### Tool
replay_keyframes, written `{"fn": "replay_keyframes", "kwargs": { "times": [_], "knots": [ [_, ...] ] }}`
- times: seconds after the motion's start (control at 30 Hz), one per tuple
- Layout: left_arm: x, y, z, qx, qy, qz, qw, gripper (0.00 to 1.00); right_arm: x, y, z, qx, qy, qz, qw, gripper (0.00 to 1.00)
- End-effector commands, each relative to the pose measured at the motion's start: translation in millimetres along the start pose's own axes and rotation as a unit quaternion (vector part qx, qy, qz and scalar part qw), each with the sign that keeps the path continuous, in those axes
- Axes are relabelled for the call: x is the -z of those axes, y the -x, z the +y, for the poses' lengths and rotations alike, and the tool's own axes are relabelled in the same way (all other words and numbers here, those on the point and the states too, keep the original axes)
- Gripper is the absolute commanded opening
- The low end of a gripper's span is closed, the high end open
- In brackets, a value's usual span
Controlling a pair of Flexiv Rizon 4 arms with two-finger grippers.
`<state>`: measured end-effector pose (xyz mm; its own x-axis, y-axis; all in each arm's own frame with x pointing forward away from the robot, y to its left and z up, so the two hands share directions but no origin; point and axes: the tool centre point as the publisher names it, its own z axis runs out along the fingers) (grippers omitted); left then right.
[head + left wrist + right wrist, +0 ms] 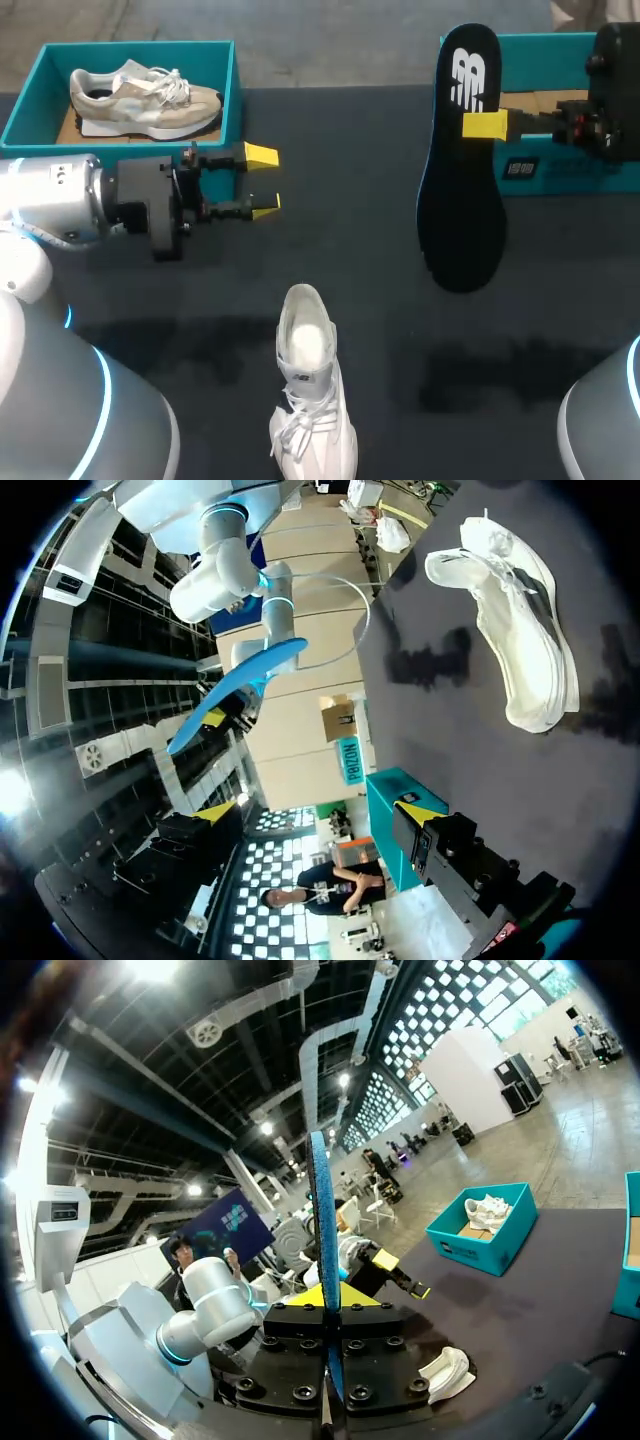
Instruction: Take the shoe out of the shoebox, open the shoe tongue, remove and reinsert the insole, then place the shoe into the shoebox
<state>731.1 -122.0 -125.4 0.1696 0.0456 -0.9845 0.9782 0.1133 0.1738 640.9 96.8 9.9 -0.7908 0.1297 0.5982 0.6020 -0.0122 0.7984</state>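
Note:
A white shoe (pixel 308 390) lies on the dark table near the front edge, its opening toward the far side; it also shows in the left wrist view (pixel 515 630) and the right wrist view (pixel 445 1370). My right gripper (pixel 485 125) is shut on a black insole (pixel 462 180), held in the air at the right, above the table and well clear of the shoe. Seen edge-on, the insole (pixel 322 1220) rises between the right gripper's (pixel 330 1298) yellow tips. The insole's blue underside (pixel 235 692) faces my left gripper (pixel 315 810). That left gripper (pixel 262 182) hovers open and empty, left of centre.
A teal shoebox (pixel 20 120) at the far left holds a beige shoe (pixel 140 95). A second teal shoebox (pixel 560 170) stands at the far right behind the insole. Bare dark tabletop lies between the white shoe and both grippers.

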Motion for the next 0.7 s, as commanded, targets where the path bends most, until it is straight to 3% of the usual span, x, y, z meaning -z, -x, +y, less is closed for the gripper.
{"fn": "replay_keyframes", "kwargs": {
  "times": [0.03,0.4,0.7],
  "knots": [
    [-2.6,-0.1,4.8,-0.001,-0.005,0.001,1.0,1.0,-1.6,0.2,-0.3,-0.001,-0.001,-0.001,1.0,0.0],
    [-2.6,-0.1,4.8,-0.001,-0.005,0.001,1.0,1.0,-1.6,0.2,-0.3,-0.001,-0.001,-0.001,1.0,0.0],
    [0.6,1.1,9.8,-0.015,-0.005,-0.01,1.0,1.0,-21.1,30.0,17.2,-0.089,-0.046,-0.001,0.995,0.0]
  ]
}}
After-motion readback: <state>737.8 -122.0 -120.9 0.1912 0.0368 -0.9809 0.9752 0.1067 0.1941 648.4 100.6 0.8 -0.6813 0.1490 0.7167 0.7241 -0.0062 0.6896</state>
